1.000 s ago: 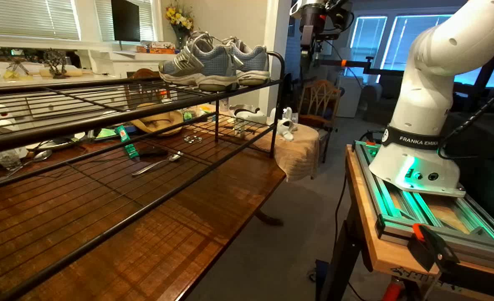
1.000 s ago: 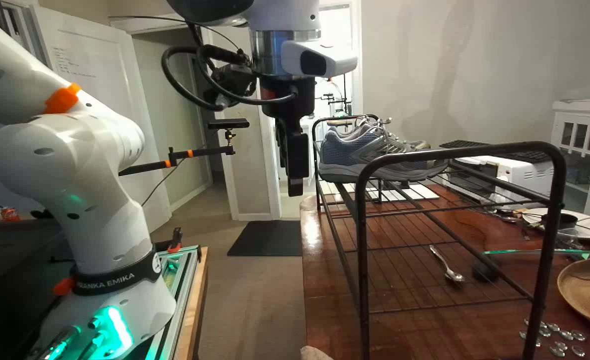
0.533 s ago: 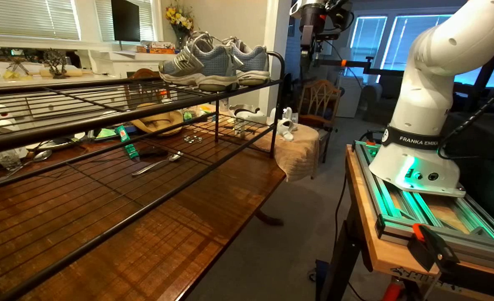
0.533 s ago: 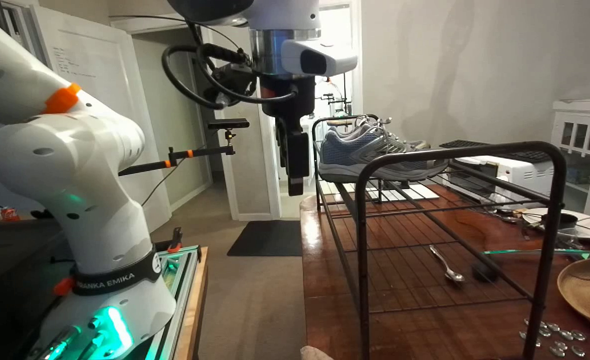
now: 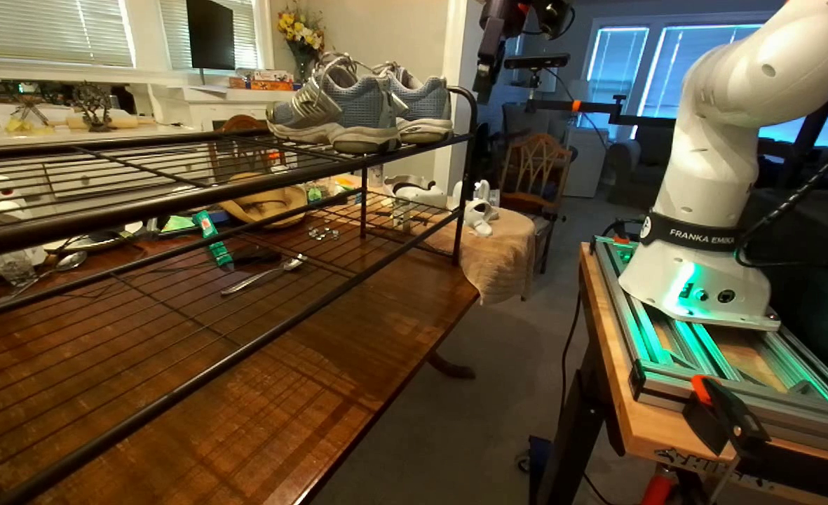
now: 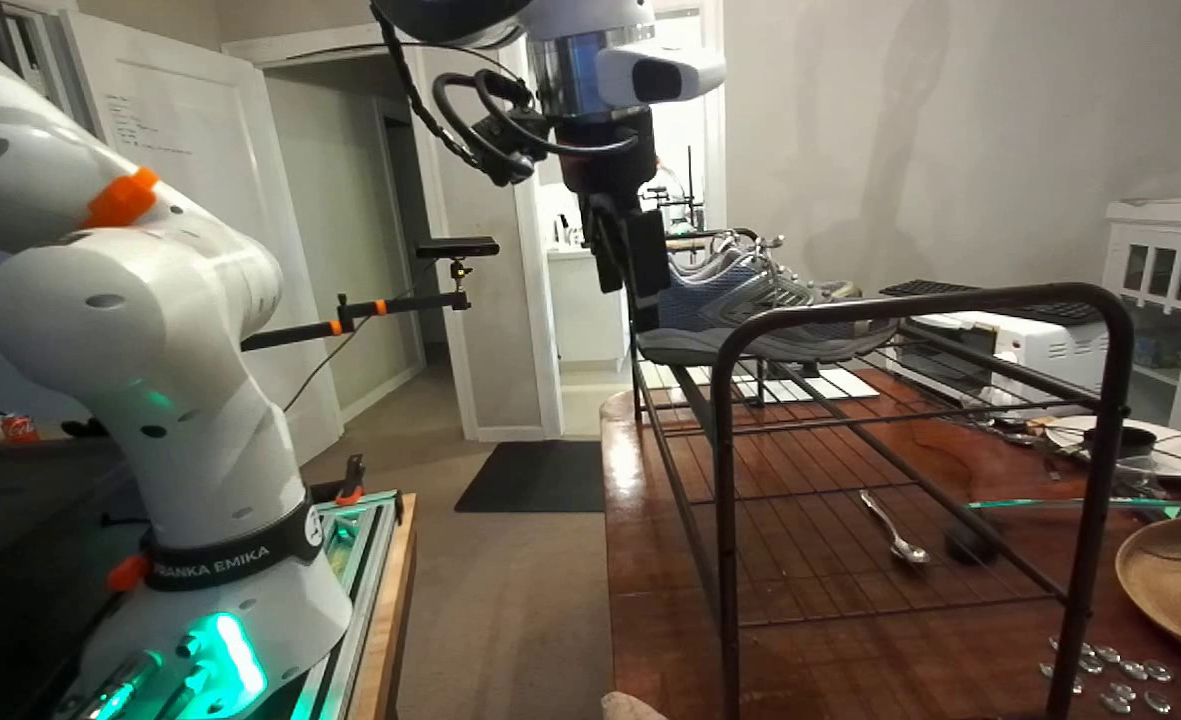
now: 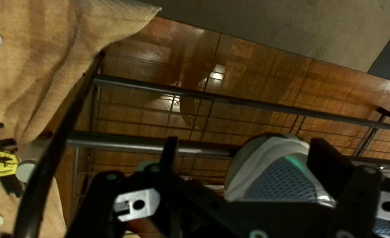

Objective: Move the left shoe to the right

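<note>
In an exterior view, the left shoe (image 5: 336, 112) and its mate (image 5: 422, 105) sit side by side on a black wire rack (image 5: 35, 227) above a polished wooden table (image 5: 399, 315), window blinds (image 5: 49, 31) beyond; the robot arm's (image 5: 715, 154) band (image 5: 701, 233) reads "FRANKA EMIKA." In an exterior view, the gripper (image 6: 629, 303) hangs in front of a shoe's heel (image 6: 685, 346), contact unclear, while handwriting (image 6: 140, 122) on a white door (image 6: 210, 220) is illegible. In the wrist view, tan cloth (image 7: 49, 66) drapes beside the rack; the fingers (image 7: 328, 162) stand wide apart, a heel (image 7: 277, 181) showing between, which shoe's cannot be told.
</note>
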Available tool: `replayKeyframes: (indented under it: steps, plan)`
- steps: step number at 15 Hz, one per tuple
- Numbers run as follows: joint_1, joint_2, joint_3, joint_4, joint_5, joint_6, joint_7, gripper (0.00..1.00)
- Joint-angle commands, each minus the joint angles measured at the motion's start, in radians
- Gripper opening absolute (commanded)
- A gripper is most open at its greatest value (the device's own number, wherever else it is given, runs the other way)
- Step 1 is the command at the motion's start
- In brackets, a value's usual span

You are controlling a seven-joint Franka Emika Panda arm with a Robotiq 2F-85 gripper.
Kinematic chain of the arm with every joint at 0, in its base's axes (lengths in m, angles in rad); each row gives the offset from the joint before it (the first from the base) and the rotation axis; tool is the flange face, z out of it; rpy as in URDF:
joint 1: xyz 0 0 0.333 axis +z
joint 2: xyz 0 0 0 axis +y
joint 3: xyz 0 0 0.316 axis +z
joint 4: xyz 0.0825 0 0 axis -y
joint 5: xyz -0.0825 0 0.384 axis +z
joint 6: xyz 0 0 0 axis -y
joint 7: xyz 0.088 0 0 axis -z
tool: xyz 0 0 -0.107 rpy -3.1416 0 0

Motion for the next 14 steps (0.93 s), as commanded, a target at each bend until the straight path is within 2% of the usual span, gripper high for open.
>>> replayKeyframes:
  steps: [1,10,14]
  plan:
    - [0.059,0.001,0.026,0.015,0.068,0.064,-0.024,1.0]
    - [0.216,0.062,0.08,0.048,0.192,0.254,-0.029,1.0]
    - [0.254,0.118,0.117,0.068,0.22,0.331,0.004,1.0]
